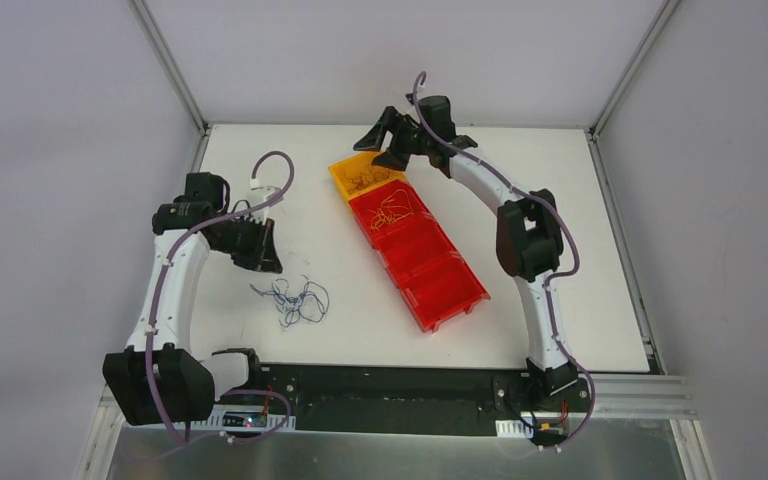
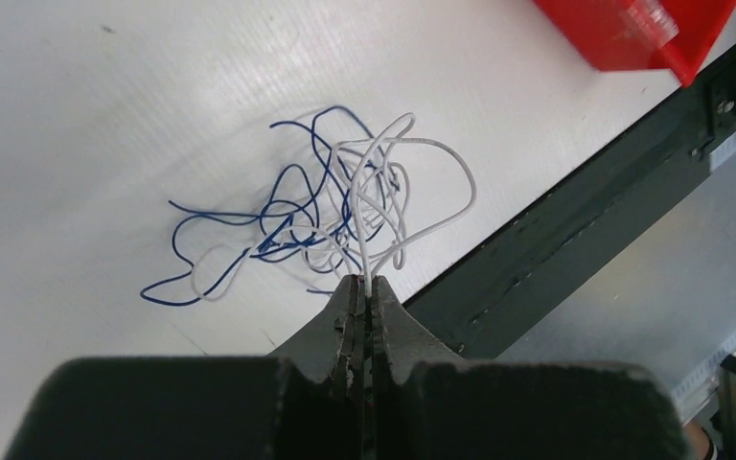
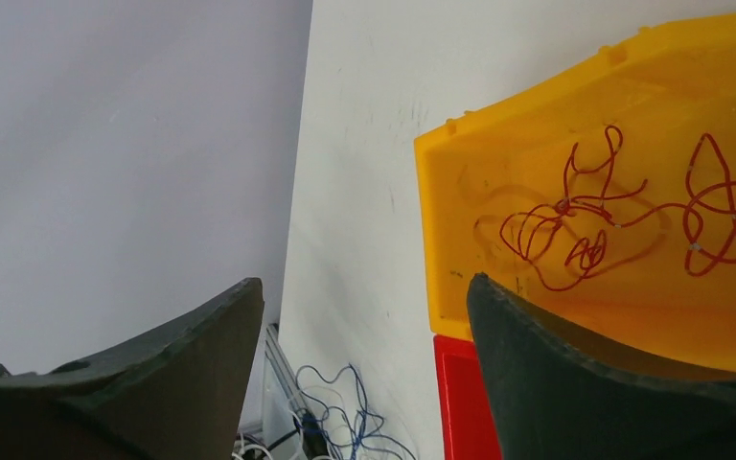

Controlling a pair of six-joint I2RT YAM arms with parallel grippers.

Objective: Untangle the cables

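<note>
Cables in dark blue and white lie as a loose tangle on the white table, close to its near edge and on the left half, well apart from the bins. Seen from the left wrist, the blue cables spread flat over the surface, and the tangle lies just beside the dark rail bordering the table. One white cable rises out of the clump in curling loops to the left gripper. Its jaws are pressed together on that strand, which is pinched at the very tips. In the overhead view the left gripper stands just beyond and to the left of the tangle.

The right gripper hangs at the far side of the table, above the far end of the yellow bin. From the right wrist its jaws stand wide apart, with nothing between them. Thin red cables lie curled on the floor of the yellow bin. A row of red bins runs diagonally from the yellow bin toward the near right. The red bin nearest the yellow one holds a small heap of orange-yellow cables.
</note>
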